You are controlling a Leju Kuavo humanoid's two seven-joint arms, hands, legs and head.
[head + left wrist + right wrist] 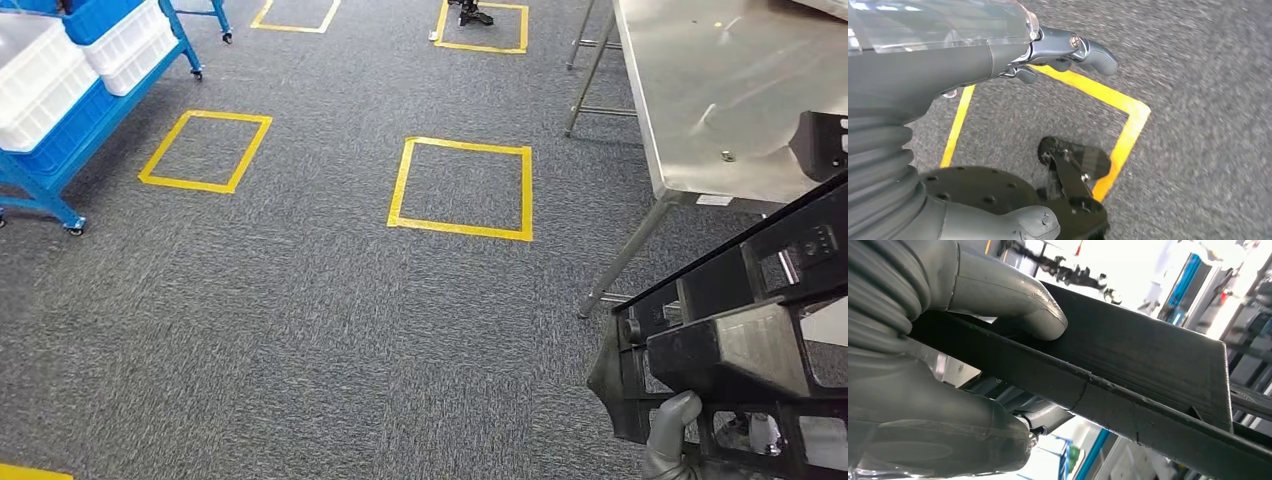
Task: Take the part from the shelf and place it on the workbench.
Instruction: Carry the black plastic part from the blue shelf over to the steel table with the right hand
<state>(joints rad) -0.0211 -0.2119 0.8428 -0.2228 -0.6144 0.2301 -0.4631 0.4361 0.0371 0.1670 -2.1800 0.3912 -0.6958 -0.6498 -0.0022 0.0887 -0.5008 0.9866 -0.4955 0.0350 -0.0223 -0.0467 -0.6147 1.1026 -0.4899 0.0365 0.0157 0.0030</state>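
Note:
The part (740, 340) is a large black open frame of bars, low at the right of the head view. My right hand (672, 430) grips it from below, with a grey finger showing at its lower edge. In the right wrist view my thumb (1018, 300) presses on the part's flat black bar (1148, 365) and my fingers wrap it from the other side. The steel workbench (700, 90) stands ahead at the upper right, beyond the part. My left hand (1058, 50) hangs over the carpet and holds nothing.
A blue shelf cart (60, 150) with white bins (40, 70) stands at the far left. Yellow tape squares (462, 187) mark the grey carpet. Another black piece (822, 140) lies at the workbench's right edge. The bench's legs (625, 255) slant to the floor.

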